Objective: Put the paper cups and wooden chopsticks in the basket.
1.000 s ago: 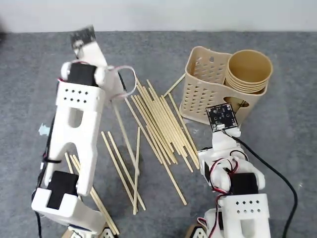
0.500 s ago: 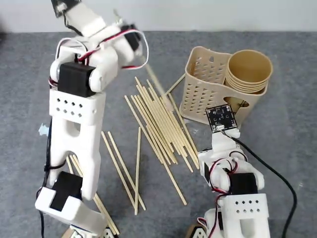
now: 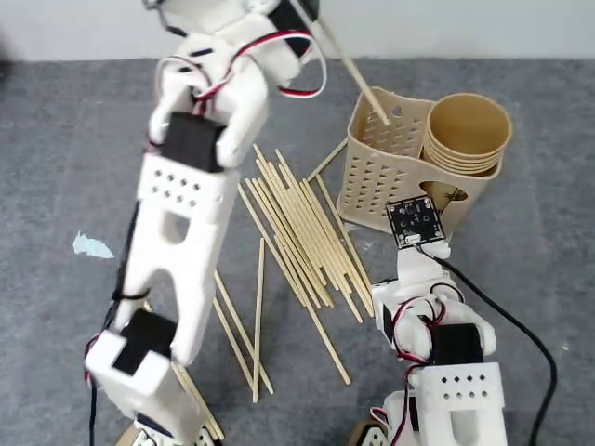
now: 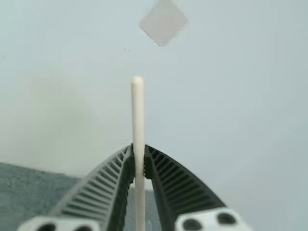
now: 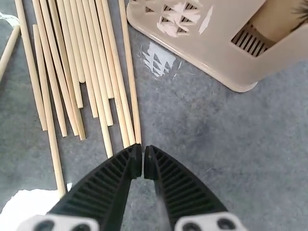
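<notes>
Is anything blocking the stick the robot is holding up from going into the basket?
Nothing visible does. The chopstick in the left gripper slants down with its lower end over the basket's open compartment; the paper cups sit stacked in the other compartment, beside it.

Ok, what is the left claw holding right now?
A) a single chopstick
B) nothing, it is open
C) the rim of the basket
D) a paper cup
A: the left claw is shut on one chopstick that sticks out past its tips, and the high view shows the stick's lower end at the basket.
</notes>
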Available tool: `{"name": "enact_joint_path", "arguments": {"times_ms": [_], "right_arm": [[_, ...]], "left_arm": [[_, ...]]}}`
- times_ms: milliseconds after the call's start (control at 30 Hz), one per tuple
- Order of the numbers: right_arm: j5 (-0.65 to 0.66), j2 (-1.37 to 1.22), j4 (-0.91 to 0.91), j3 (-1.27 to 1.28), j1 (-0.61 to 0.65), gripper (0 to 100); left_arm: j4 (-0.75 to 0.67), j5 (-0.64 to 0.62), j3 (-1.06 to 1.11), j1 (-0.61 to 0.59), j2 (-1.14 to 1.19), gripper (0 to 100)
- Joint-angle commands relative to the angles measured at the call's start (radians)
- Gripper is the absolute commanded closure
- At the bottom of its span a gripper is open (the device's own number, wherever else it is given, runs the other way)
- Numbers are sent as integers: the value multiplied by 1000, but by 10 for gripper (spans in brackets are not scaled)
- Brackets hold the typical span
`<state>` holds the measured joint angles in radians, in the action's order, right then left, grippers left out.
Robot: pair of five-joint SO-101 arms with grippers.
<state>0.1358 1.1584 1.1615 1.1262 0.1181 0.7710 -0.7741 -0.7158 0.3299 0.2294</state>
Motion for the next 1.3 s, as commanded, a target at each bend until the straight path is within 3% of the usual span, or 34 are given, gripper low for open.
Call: {"name": "enact_joint_path", "arguments": {"times_ms": [0, 267, 433, 600, 700, 933, 1267], "right_arm": [[-3, 21, -7, 0, 39, 970], [-2, 21, -10, 21, 81, 970], [-2, 21, -13, 21, 81, 970], [-2, 21, -15, 23, 81, 970], [-2, 21, -15, 23, 81, 970], [-2, 21, -15, 23, 81, 970], [-2, 21, -15, 23, 81, 970]], "left_arm": [[-104, 0, -13, 12, 43, 989], [-169, 204, -7, 48, 118, 985], [-57, 287, -13, 77, 118, 970], [55, 295, -25, 83, 101, 858], [138, 279, -50, 83, 54, 798], [368, 261, -88, 71, -91, 790], [844, 273, -84, -127, -204, 791]]}}
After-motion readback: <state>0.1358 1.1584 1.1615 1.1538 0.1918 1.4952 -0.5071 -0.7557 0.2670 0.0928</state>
